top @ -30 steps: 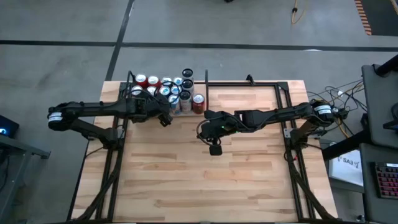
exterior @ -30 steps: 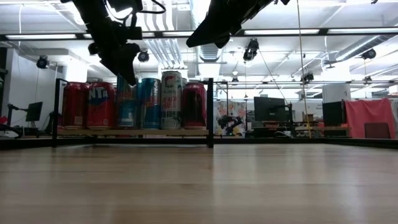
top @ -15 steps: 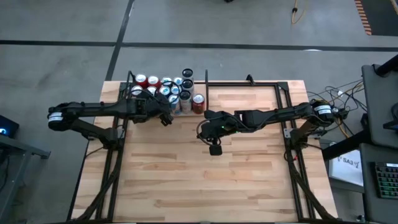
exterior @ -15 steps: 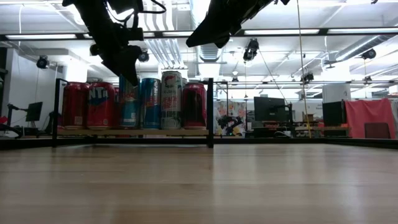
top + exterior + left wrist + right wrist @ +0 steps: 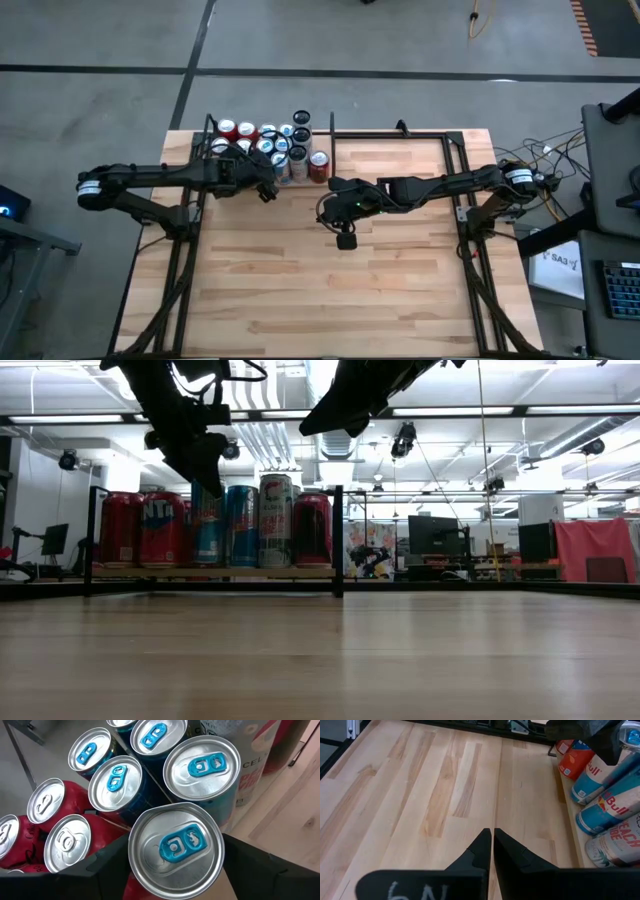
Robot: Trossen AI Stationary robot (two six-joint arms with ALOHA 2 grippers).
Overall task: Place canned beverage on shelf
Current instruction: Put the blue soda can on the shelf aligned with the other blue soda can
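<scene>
From above, the left gripper [image 5: 268, 186] sits at the front edge of the shelf [image 5: 212, 128], among the cans [image 5: 262, 140] packed into that narrow bay, while the right gripper [image 5: 345, 238] waits over the bare tabletop [image 5: 330, 290].

At table height, the left gripper [image 5: 205, 465] hangs above the row, over a blue can [image 5: 207, 530] standing on the shelf's plank.

The left wrist view shows a blue-tabbed can [image 5: 176, 849] between dark fingers [image 5: 260, 870] spread either side; whether they touch it cannot be told.

The right wrist view shows its fingers [image 5: 481, 851] pressed together, empty.
</scene>
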